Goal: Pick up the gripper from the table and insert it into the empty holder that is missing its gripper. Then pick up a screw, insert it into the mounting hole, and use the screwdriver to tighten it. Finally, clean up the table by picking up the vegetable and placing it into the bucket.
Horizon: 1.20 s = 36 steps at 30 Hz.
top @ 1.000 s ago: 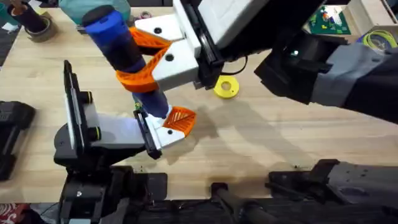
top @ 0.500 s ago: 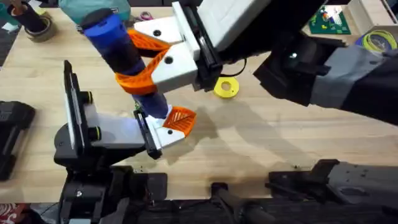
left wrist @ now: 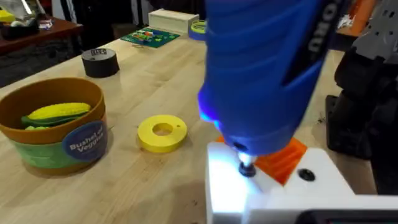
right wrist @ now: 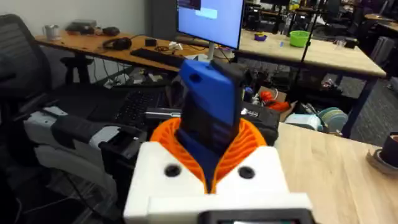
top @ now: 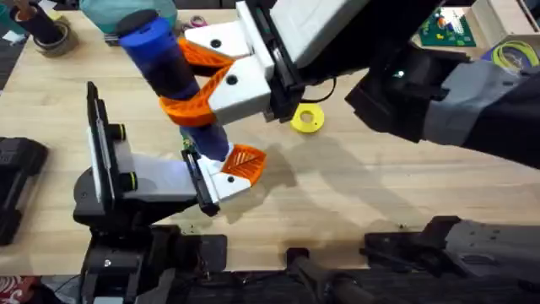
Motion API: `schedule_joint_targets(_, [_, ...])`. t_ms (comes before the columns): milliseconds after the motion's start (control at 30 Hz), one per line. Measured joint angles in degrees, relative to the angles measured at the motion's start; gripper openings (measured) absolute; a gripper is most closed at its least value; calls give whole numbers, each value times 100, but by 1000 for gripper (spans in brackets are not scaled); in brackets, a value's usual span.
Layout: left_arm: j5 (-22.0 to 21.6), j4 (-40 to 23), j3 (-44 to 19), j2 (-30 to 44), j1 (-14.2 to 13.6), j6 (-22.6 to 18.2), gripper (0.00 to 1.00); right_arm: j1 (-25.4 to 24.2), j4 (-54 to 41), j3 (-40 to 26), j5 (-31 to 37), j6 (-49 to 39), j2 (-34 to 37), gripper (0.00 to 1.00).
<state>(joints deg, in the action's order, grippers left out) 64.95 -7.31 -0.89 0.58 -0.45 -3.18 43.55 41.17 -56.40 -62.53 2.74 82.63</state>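
Observation:
My right gripper [top: 181,80] reaches across the table [top: 380,194] and is shut on the blue screwdriver [top: 173,72], its orange pads [right wrist: 249,140] clamped around the body. The screwdriver stands tilted, its silver bit [left wrist: 246,167] pressed onto the white holder [top: 221,181], one finger of my left gripper [top: 143,127]. The orange gripper [top: 245,160] sits in that holder. My left gripper is shut, its fingers together. The screwdriver's light glows on the bracket; the bit hides any screw. A yellow corn vegetable [left wrist: 57,113] lies in the bucket [left wrist: 59,143].
A yellow disc [top: 306,118] with a centre hole lies right of the holder. A black tape roll [left wrist: 100,62] stands farther back, and another roll [top: 49,35] at the far left. A green circuit board [top: 447,25] lies at the far right edge.
The screwdriver's upper end has shifted very slightly to the right in my right gripper. Its bit stays on the holder, and the left arm has not moved.

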Motion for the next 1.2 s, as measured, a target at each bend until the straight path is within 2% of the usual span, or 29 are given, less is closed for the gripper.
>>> schedule_joint_targets(1000, [20, -2, 0, 0, 0, 15, 4, -28, 29, 33, -183, -28, -2, 24])
schedule_joint_targets(1200, [20, -2, 0, 0, 0, 13, 4, -28, 288, 98, -192, 22, -2, 24])
